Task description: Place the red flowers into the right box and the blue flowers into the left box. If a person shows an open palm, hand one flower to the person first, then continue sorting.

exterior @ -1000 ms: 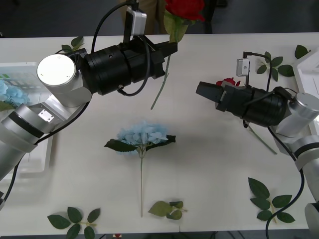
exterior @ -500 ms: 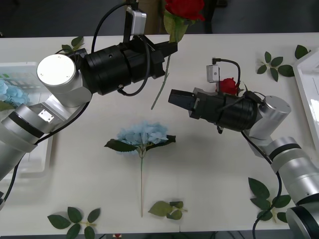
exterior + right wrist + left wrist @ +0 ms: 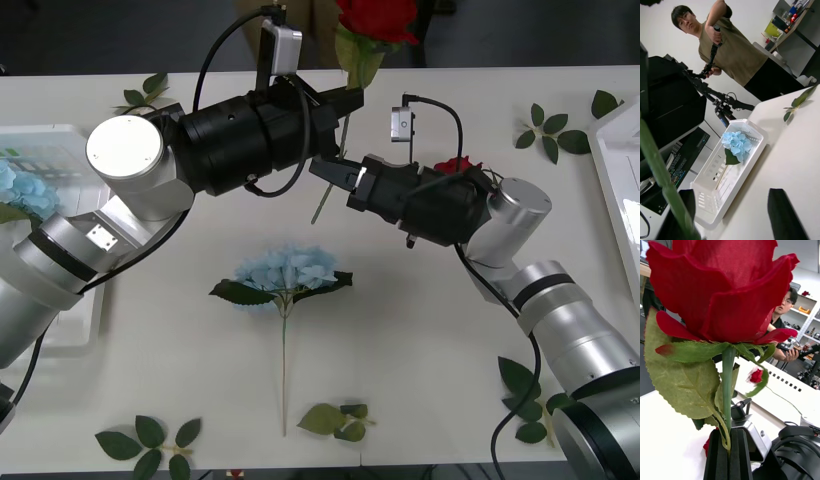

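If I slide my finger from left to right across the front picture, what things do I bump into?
Left box → blue flower on the table → red rose held up by the left gripper → second red rose behind the right arm → right box.

Bare table point(image 3: 420, 330) right of the blue flower point(image 3: 286, 272); both arms crowded above it.

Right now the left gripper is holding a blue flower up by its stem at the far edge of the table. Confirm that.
Not quite. The left gripper is shut on a red rose, not a blue flower; the left wrist view shows its stem clamped between the fingers. It is held up by the stem at the table's far edge.
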Motion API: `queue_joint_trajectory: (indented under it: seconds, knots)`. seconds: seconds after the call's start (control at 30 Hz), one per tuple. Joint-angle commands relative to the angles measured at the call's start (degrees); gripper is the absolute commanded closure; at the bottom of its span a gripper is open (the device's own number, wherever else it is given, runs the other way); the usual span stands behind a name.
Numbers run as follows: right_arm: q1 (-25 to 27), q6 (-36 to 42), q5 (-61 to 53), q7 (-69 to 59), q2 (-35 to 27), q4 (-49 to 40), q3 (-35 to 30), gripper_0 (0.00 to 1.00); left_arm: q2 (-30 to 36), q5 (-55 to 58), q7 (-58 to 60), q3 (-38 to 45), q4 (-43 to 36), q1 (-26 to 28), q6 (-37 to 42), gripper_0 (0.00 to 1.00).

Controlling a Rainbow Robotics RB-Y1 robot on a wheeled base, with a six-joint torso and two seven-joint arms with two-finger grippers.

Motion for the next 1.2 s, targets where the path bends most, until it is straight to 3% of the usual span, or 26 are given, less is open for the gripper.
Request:
queue_joint_trajectory:
  seconds: [0.03, 0.4, 0.43, 0.47, 0.73, 0.87, 1.07, 1.13, 1.2]
  knots:
    - [-2.8, -2.2, -3.0, 0.9, 1.6, -0.6, 3.0, 1.0, -1.0, 0.9, 0.4, -1.8, -1.2, -0.2, -1.0, 1.0]
    - [-2.7, -3.2, -5.0, 0.9, 1.6, -0.6, 4.0, 1.0, -1.0, 0.9, 0.4, -1.8, -1.2, -0.2, -1.0, 0.99]
    - [-2.5, -3.2, -5.2, 0.9, 1.6, -0.6, 4.0, 1.0, -1.0, 1.4, 0.4, -1.8, -1.1, -0.2, -1.0, 0.54]
    - [-2.5, -3.4, -5.3, 0.9, 1.5, -0.6, 3.9, 1.0, -1.0, 1.9, 0.4, -1.8, -1.1, -0.2, -1.1, 0.0]
    - [-2.4, -4.8, -5.8, 0.9, 0.2, -0.6, 3.6, 1.0, -0.2, 4.3, 0.4, -2.0, -1.1, -0.1, -1.1, 0.0]
    - [-2.7, -7.3, 0.9, 0.9, -2.3, -0.6, 0.8, 1.0, 5.8, 14.1, 0.4, -5.4, -1.2, -0.6, -1.0, 0.0]
    - [-4.9, -2.2, 23.9, 0.9, -5.9, -0.6, -12.2, 1.0, 20.4, 24.4, 0.4, -13.9, -1.4, -3.2, 0.5, 0.0]
    - [-5.9, 1.9, 30.1, -4.2, -7.1, -0.6, -16.9, 1.0, 24.0, 23.7, 1.4, -15.9, -1.3, -4.4, 1.9, 0.0]
    - [-7.3, 7.7, 37.1, -12.1, -9.0, -0.6, -22.5, 1.0, 28.2, 21.2, 10.0, -17.6, -0.6, -5.9, 5.7, 0.0]
